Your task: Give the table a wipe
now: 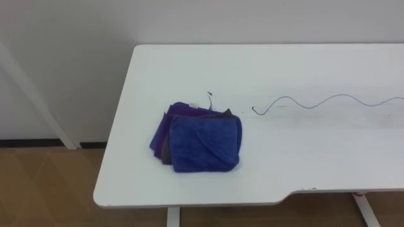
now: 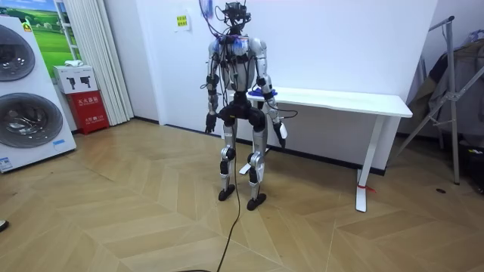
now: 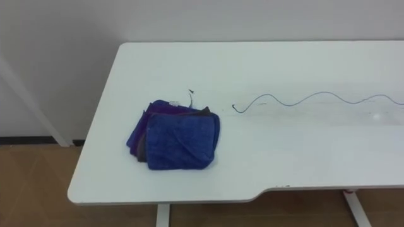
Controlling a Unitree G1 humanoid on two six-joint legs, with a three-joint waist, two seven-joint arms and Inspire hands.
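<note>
Item 1, cloths [image 1: 205, 144]: I see a small stack of folded cloths, the top one blue, with purple and darker ones showing under it at its 9 o'clock edge. It lies flat on the white tabletop [image 1: 303, 157], toward the 8 o'clock corner in my eye view and close to the near edge. Nothing is touching it.

Item 2, marks: a thin wavy pen line [image 1: 315, 102] runs across the tabletop from just beyond the stack's 2 o'clock corner out to the 3 o'clock edge of the view. A small dark squiggle [image 1: 210, 96] sits just past the stack at 12 o'clock.

Item 3, hands: in the room view the robot stands upright on the wooden floor [image 2: 136, 196] at the table's end nearest the room view's left, both arms hanging by its sides. The left hand [image 2: 209, 125] and right hand [image 2: 282, 136] hang below the level of the tabletop and well clear of the cloths. They are too small there for me to tell how the fingers are set. Neither hand has hold of a cloth.

Item 4, surroundings: washing machines [image 2: 26, 121] stand at 9 o'clock in the room view.
</note>
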